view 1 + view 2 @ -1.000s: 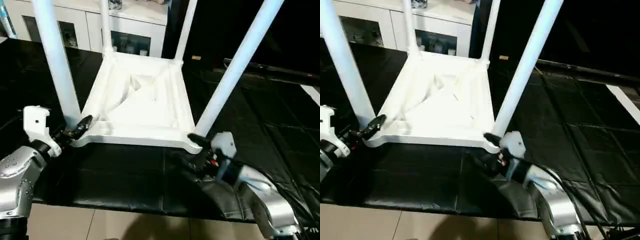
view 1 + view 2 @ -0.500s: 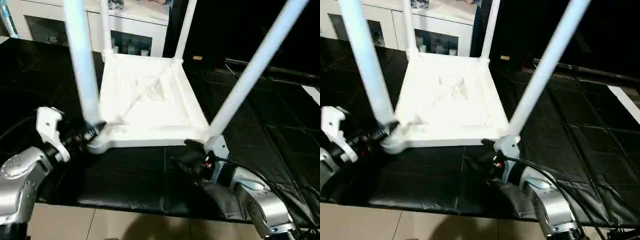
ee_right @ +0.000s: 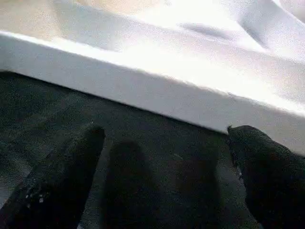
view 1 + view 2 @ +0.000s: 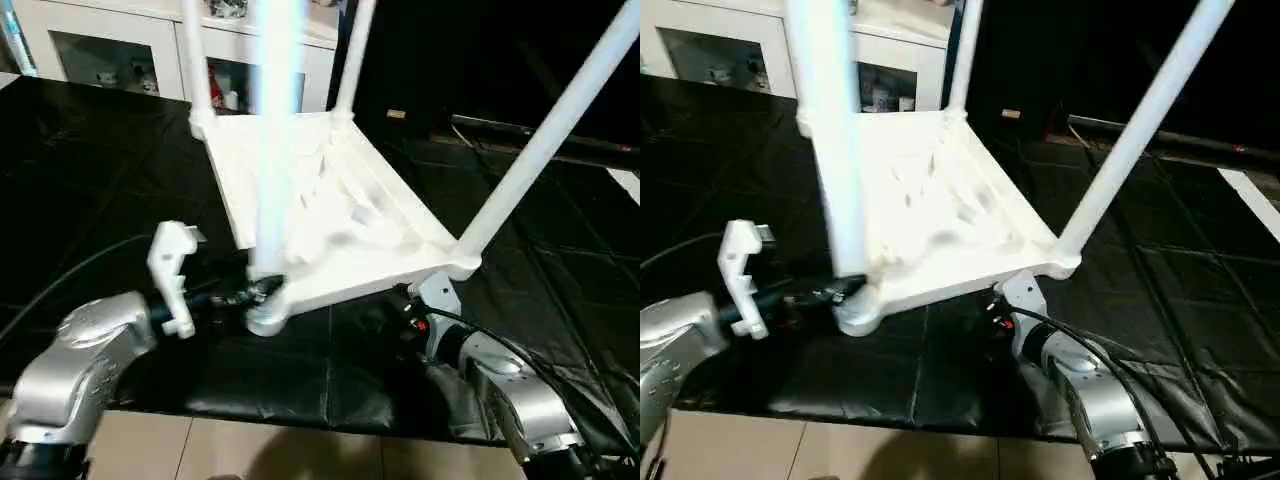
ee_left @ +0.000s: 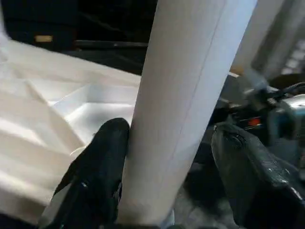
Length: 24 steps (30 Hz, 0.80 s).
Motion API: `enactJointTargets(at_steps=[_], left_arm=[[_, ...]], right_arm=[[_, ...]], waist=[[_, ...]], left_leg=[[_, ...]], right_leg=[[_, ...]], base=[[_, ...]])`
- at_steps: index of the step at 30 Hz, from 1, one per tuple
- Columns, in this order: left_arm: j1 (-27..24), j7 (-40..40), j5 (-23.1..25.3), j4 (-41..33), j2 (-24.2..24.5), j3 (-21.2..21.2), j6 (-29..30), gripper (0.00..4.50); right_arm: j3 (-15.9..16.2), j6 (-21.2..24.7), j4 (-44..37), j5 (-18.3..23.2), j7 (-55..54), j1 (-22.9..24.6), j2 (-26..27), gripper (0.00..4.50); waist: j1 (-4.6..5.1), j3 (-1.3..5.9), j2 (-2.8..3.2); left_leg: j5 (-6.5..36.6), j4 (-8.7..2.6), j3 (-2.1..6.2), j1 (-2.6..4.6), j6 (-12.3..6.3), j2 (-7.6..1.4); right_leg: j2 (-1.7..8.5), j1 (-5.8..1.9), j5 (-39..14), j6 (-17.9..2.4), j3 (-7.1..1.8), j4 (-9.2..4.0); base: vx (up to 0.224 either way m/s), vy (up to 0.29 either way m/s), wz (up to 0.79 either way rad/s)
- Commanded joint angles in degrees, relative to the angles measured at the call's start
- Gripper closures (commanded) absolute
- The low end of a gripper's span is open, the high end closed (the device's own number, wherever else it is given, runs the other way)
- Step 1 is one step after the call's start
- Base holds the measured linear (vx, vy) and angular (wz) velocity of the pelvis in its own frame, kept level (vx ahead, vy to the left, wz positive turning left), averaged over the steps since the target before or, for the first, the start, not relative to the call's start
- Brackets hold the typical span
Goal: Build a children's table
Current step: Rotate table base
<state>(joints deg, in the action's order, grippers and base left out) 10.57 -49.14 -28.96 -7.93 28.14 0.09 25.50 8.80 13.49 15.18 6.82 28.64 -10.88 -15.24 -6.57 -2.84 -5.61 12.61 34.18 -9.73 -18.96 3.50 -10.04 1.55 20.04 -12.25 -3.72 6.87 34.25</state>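
Note:
The children's table (image 4: 340, 215) lies upside down on the black mat, ribbed underside up, with four white legs standing in its corners. It sits skewed, one corner pointing toward me. My left gripper (image 4: 255, 295) is shut on the base of the nearest leg (image 4: 272, 150). In the left wrist view that leg (image 5: 181, 109) stands between the two black fingers (image 5: 100, 162). My right gripper (image 4: 410, 305) is open, low on the mat beside the corner that carries the right leg (image 4: 545, 130). In the right wrist view its fingers (image 3: 62, 186) spread wide before the table's rim (image 3: 143, 90), holding nothing.
A white cabinet with glass doors (image 4: 100, 50) stands behind the black mat (image 4: 90, 170). Light floor (image 4: 250, 450) shows along the mat's front edge. Cables run along both forearms (image 4: 60, 290). A dark bar (image 4: 1160, 140) lies at the back right.
The table has swung round on the mat. Its near left corner and leg moved right with my left gripper, whose fingers narrowed onto the leg. The right gripper stayed open at the right corner.

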Motion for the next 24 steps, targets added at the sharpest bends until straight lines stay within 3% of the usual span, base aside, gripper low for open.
enactJointTargets(at_steps=[1,4,11,16,20,24], left_arm=[[2.2,-0.4,0.7,-0.8,-1.0,-2.6,0.3,1.39],[3.1,0.0,1.4,-0.2,-1.7,-3.3,0.5,1.39],[5.1,0.6,1.1,0.1,-4.2,-5.6,1.6,1.39],[4.1,-1.9,-4.6,-4.9,-5.2,-6.1,5.5,1.39],[2.1,-2.3,-6.5,-9.1,-6.0,-8.3,7.3,1.39],[1.1,-1.0,-7.1,-11.4,-7.8,-9.9,8.0,1.39]], right_arm=[[-2.2,0.5,1.6,-1.1,-2.2,-1.5,-0.6,0.0],[-2.3,0.7,2.7,-1.7,-3.2,-2.3,-0.7,0.0],[-3.7,1.0,5.8,-2.7,-6.8,-4.0,-0.5,0.0],[-4.2,-0.7,8.1,-2.5,-6.7,-5.6,0.4,0.0],[-3.7,-1.1,8.5,-2.4,-6.6,-6.3,1.3,0.0],[-2.9,-1.6,8.8,-2.3,-6.5,-6.9,2.0,0.0]], waist=[[0.09,2.55,1.32],[0.13,2.52,1.35],[0.09,2.72,1.39],[0.22,2.7,1.57],[0.33,2.66,1.42],[1.04,2.61,1.25]], left_leg=[[4.8,-4.69,1.78,0.24,1.06,-4.81],[5.0,-4.71,1.82,0.23,1.11,-4.87],[3.0,-4.5,1.77,0.16,0.9,-4.9],[3.5,-4.41,1.7,0.0,0.85,-4.82],[2.6,-4.39,1.68,-0.13,0.48,-4.77],[2.9,-4.29,1.65,-0.32,0.22,-4.58]], right_leg=[[8.62,-2.02,-8.6,-5.9,-5.36,-3.55],[8.62,-2.04,-9.6,-5.1,-5.36,-3.68],[8.6,-2.17,-6.2,-5.8,-5.35,-3.2],[8.63,-2.3,-6.2,-6.3,-5.34,-3.18],[8.44,-2.38,-4.8,-6.6,-5.34,-2.97],[8.43,-2.5,-6.3,-6.2,-5.4,-3.16]], base=[[0.0,0.0,0.0],[0.0,0.0,0.0],[0.0,0.0,0.0],[0.0,0.0,0.0],[0.0,0.0,0.0],[0.0,0.0,0.0]])
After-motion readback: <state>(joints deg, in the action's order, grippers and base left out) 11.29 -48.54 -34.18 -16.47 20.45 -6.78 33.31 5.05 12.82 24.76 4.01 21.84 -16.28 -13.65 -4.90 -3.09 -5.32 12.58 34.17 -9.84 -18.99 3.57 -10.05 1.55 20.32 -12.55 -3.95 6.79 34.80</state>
